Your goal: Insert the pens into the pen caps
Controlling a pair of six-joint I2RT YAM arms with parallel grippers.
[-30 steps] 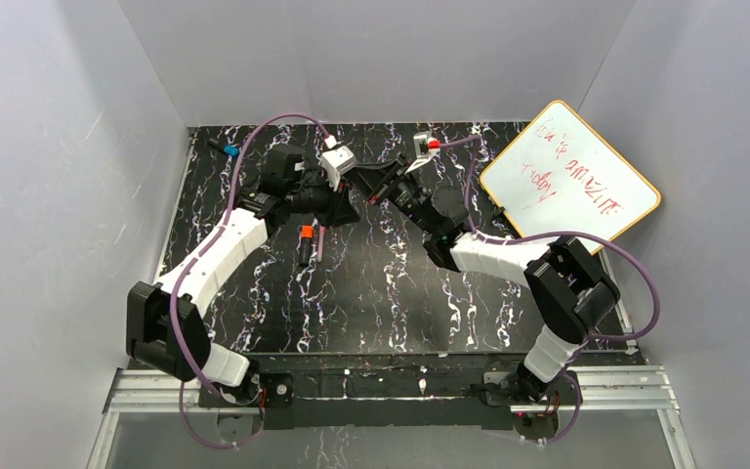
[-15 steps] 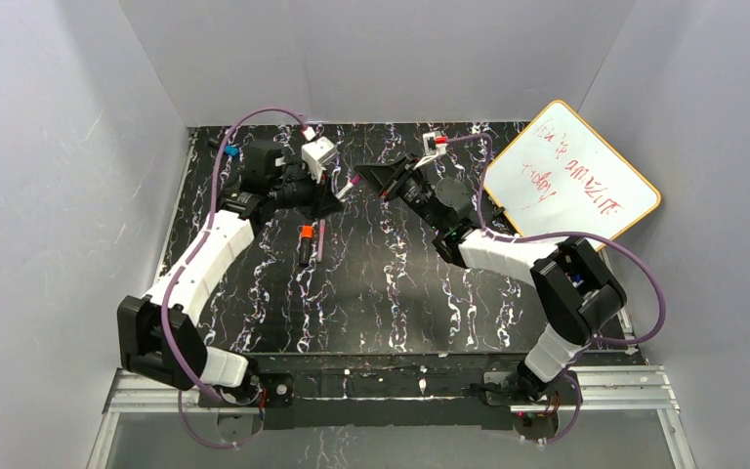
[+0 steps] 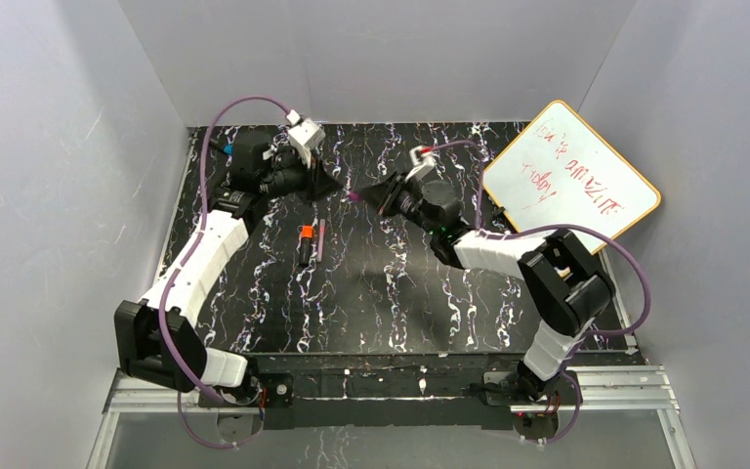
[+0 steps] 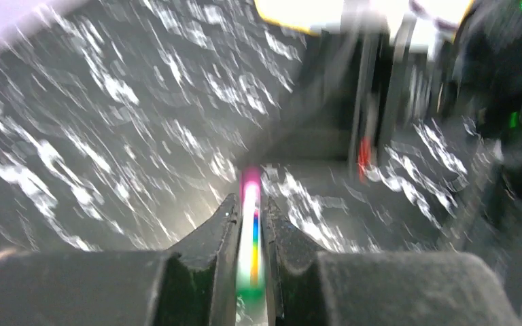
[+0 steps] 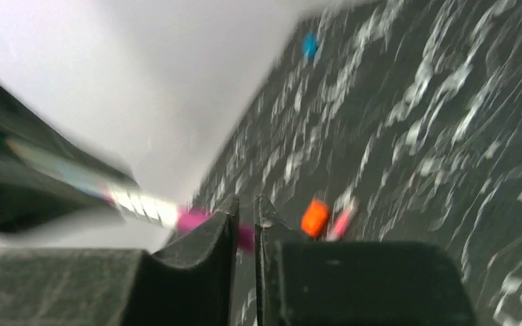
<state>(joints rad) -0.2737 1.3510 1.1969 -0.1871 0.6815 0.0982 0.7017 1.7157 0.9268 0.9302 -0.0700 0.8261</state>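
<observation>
Left gripper (image 4: 250, 202) fingers clamped on the barrel of a light, stiff, slippery-looking white-grey pen (image 4: 252, 231) held above the table (image 3: 400, 293), its pink tip at a tiny magenta cap (image 5: 245, 237) pinched between the right gripper (image 5: 246, 204) fingers; holds close to the joint seem steadiest

A pen (image 5: 146, 207) is bridging my left gripper (image 4: 250, 202) and the cap (image 5: 245, 238) in my right gripper (image 5: 245, 204); two pens (image 3: 310, 244) are lying nearer, whiteboard (image 3: 571, 171) crowding right, near tabletop (image 3: 391, 303) lying open.
</observation>
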